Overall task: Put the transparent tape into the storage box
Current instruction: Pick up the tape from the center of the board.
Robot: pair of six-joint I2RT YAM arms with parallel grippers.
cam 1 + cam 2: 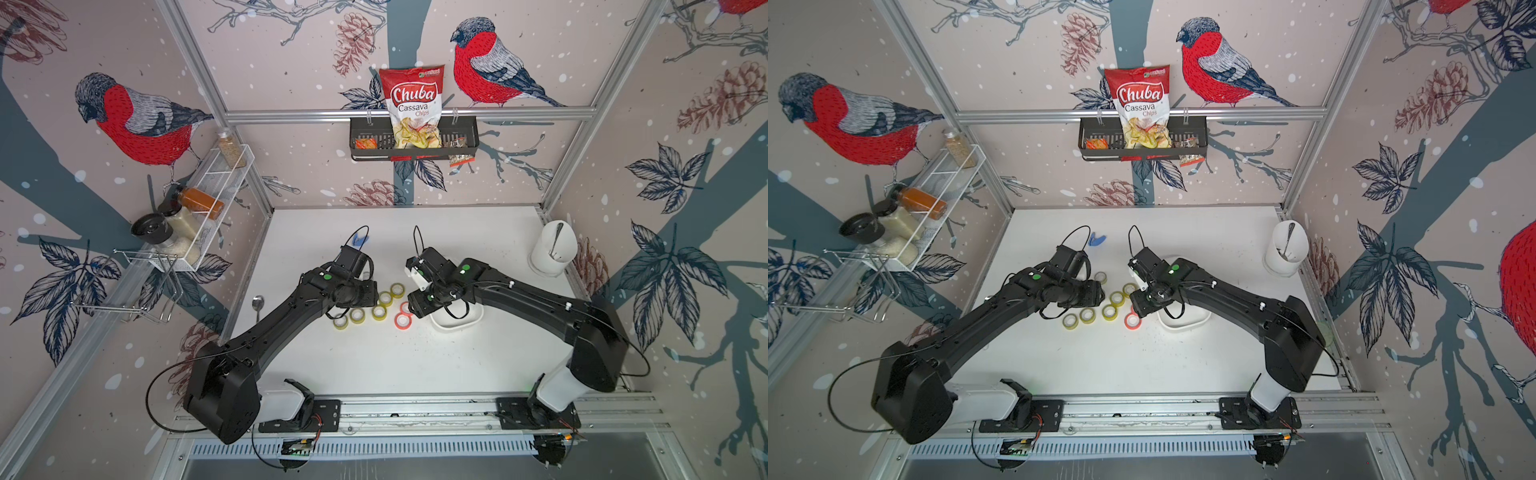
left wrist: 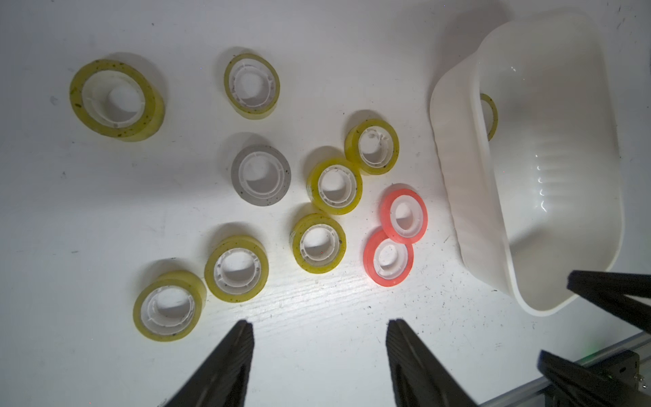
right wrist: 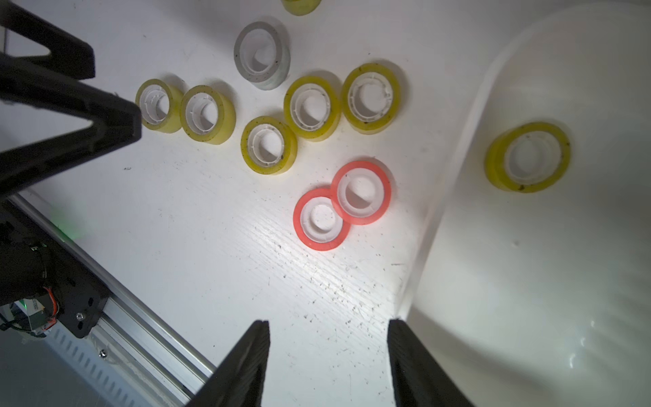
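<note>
Left jaws & right jaws both spread, empty. We see 1 transparent tape [image 3: 496, 162] flat in storage box [image 3: 528, 282]; other rolls [image 3: 291, 152] on surface [image 3: 211, 229] nearby.

The storage box [image 1: 1183, 324] is partly covered by the right arm [image 1: 1225, 291]. Two red tape rolls [image 1: 1131, 320] are seen just beside the box, and yellow-tinted transparent tape rolls [image 1: 1087, 315] are spread beyond them.

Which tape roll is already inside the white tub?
The single yellowish roll lying flat on the storage box floor; all others sit outside it on the table.
</note>
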